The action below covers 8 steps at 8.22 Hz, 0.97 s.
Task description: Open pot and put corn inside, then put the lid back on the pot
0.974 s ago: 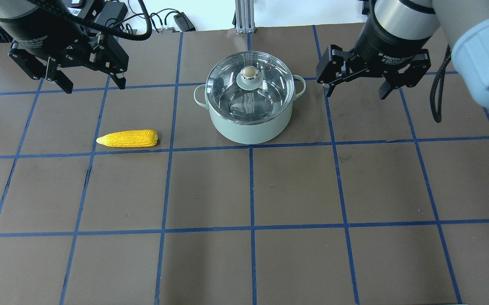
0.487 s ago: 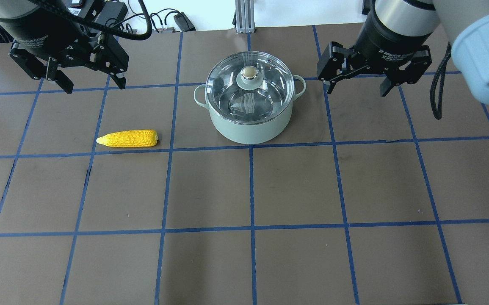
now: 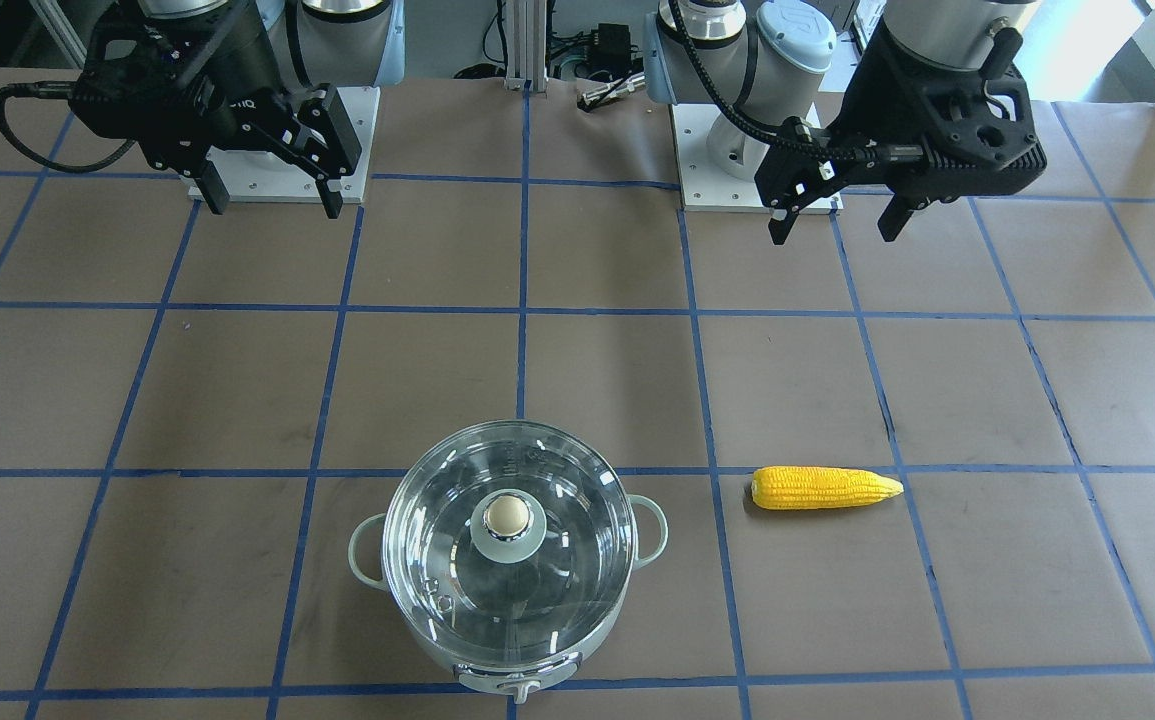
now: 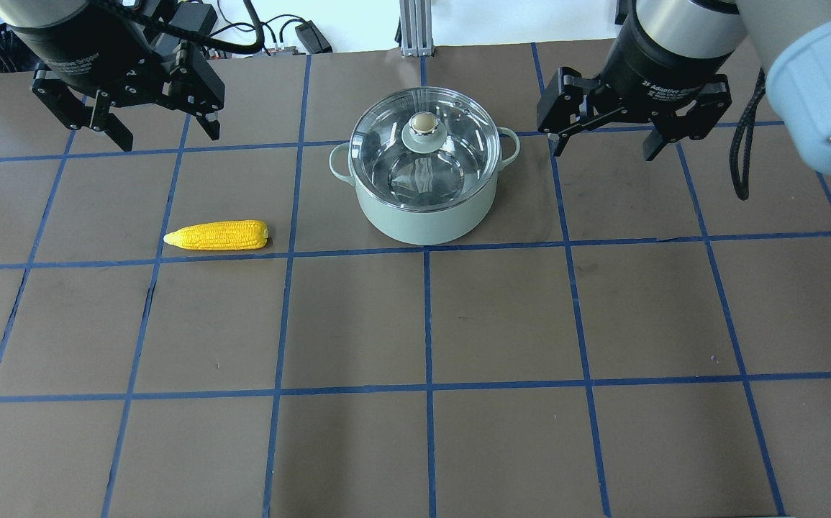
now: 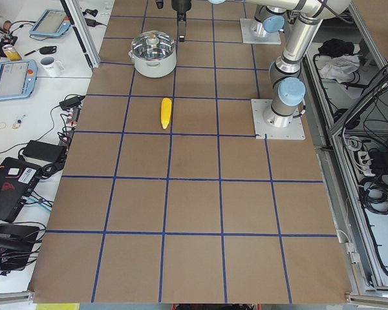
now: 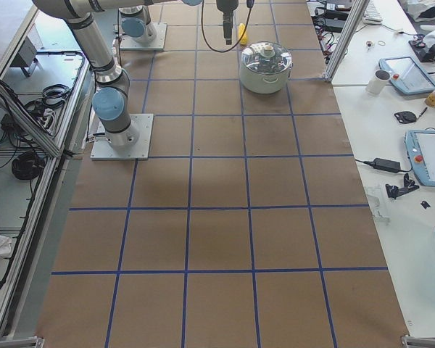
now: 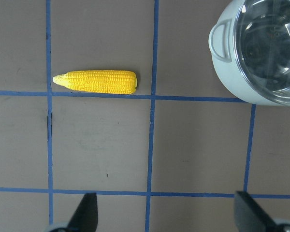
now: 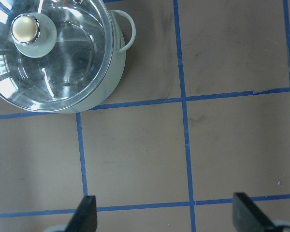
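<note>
In the overhead view the pot (image 4: 422, 216) stands at the table's (image 4: 501, 324) 12 o'clock side. It has a pale grey-green body, a shiny steel lining, and loop handles (image 4: 510, 147) at its 3 and 9 o'clock. The front-facing view shows a small tab at the pot's 6 o'clock.

The lid (image 4: 393, 169) sits squarely on the rim. It is clear glass in a metal ring, with a grey-green centre disc carrying a round beige knob (image 4: 423, 124).

The corn (image 4: 217, 235) lies flat on the brown paper, well apart from the pot, near the pot's 9 o'clock and a little toward 8. It is bright yellow and kernelled. Its tapered tip points to 9 o'clock and its blunt end faces the pot. It runs along just above a blue tape line (image 4: 357, 253).

The left gripper (image 4: 167, 138) hangs above the table at about 11 o'clock from the corn. Its fingers are spread wide, with nothing between them and nothing touched. Its wrist camera shows the corn and the pot's edge far beyond the fingertips.

The right gripper (image 4: 605, 150) hangs at the pot's 3 o'clock, clear of the handle. It is equally wide apart and empty, with only bare paper between its fingers.
</note>
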{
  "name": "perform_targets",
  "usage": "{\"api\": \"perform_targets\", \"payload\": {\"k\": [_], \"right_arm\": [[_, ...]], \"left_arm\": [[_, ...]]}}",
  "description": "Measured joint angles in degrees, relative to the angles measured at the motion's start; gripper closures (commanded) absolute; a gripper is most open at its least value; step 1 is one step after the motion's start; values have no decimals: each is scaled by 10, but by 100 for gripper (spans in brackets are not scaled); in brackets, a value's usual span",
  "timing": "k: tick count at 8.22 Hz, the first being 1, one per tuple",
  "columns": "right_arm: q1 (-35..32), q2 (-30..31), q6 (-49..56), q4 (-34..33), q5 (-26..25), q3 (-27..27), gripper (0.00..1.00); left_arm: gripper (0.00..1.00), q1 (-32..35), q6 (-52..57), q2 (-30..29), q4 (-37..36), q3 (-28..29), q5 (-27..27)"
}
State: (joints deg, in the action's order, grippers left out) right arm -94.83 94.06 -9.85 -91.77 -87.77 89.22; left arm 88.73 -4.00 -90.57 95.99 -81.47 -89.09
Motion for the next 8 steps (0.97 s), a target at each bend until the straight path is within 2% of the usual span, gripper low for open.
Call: {"api": "perform_targets", "payload": {"k": [6,8], "right_arm": [[0,-12,0,-13,0,-6,0],[0,-44,0,-17,-2,-42,0]], "left_arm": [[0,-6,-178,-38,-29,-5,4],[0,-25,-209,-42,-34,-9,1]]}}
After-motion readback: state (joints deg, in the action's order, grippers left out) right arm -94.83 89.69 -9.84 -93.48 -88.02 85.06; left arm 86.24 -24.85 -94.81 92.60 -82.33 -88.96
